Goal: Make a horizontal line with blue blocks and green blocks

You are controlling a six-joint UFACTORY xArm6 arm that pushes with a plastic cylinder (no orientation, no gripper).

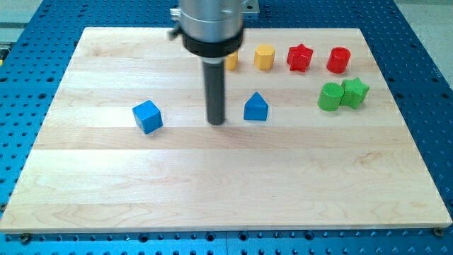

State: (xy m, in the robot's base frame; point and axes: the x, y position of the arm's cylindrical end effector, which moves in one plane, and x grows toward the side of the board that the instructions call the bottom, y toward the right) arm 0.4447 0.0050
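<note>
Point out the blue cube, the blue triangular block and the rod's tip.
blue cube (148, 117), camera view, its front face.
blue triangular block (255, 108), camera view, its front face.
my tip (216, 122), camera view, the rod's very end.

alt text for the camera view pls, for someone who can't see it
My tip rests on a wooden board between a blue cube at the view's left and a blue triangular block at its right. Further right, a green cylinder touches a green star; two yellow blocks and two red blocks line the top.
</note>
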